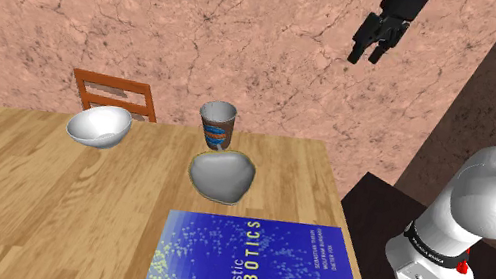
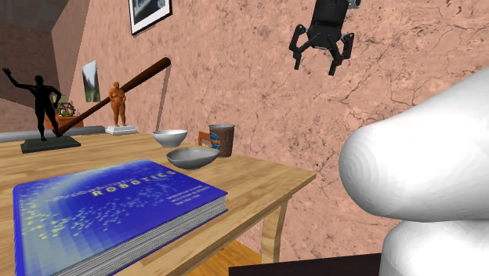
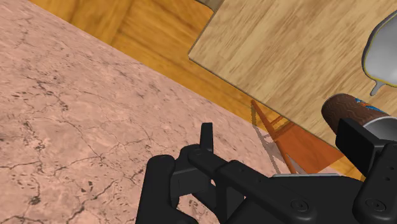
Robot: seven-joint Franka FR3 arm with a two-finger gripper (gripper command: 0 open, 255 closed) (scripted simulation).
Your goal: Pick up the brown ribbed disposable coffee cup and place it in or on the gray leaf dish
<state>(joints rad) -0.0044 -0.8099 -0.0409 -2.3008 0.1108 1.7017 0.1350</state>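
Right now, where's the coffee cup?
In the shoulder view, the brown cup stands upright just behind the gray leaf dish, to the right of the white bowl.

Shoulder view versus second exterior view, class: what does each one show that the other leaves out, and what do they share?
Shoulder view: the arm's base with its red knob. Second exterior view: a black statue, an orange figurine, a leaning bat and a framed picture. Shared: the open hand held high, the brown cup, the gray dish, the white bowl, the blue book, the wooden table.
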